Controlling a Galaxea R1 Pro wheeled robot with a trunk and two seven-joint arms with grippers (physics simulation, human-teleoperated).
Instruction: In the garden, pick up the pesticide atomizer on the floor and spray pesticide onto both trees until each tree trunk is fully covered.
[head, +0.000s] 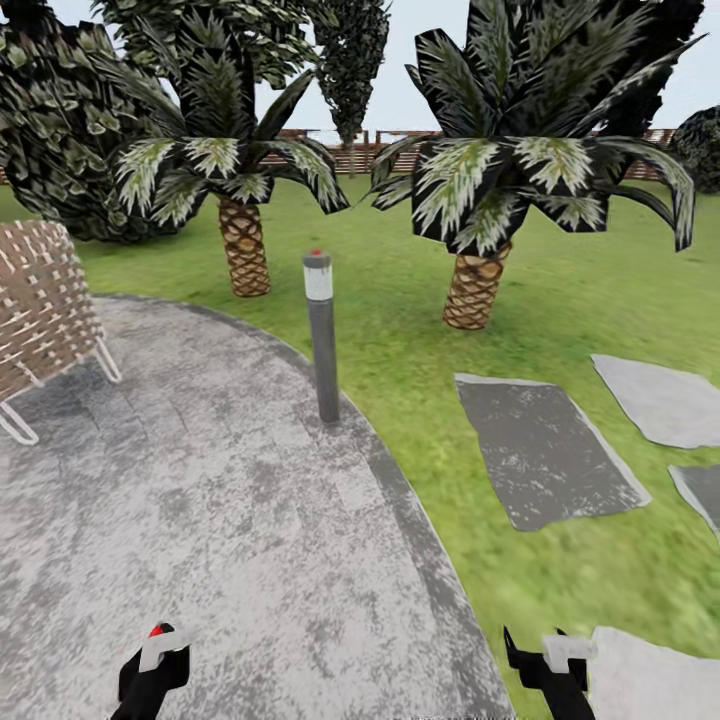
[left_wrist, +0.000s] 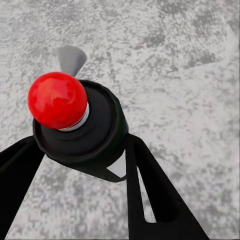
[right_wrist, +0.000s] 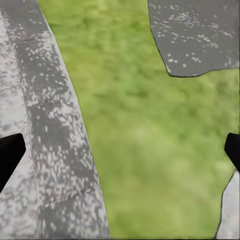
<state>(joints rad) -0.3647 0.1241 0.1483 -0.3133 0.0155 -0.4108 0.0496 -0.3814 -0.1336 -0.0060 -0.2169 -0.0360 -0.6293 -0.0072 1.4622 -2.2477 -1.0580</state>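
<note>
Left tool (left_wrist: 85, 165) clenched around the pesticide atomizer (left_wrist: 75, 125), red tip up; right tool (right_wrist: 120, 150) released.

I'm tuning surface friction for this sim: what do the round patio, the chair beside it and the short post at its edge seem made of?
The patio looks like mottled grey stone or concrete paving, matte, with faint joint lines. The chair reads as woven beige wicker on a thin white frame, probably metal. The post looks like smooth dark-grey metal or plastic with a white band and a red tip; the render leaves it open.

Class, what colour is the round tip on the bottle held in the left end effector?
Bright red, on the spray bottle; clearest in the left wrist view.
</note>
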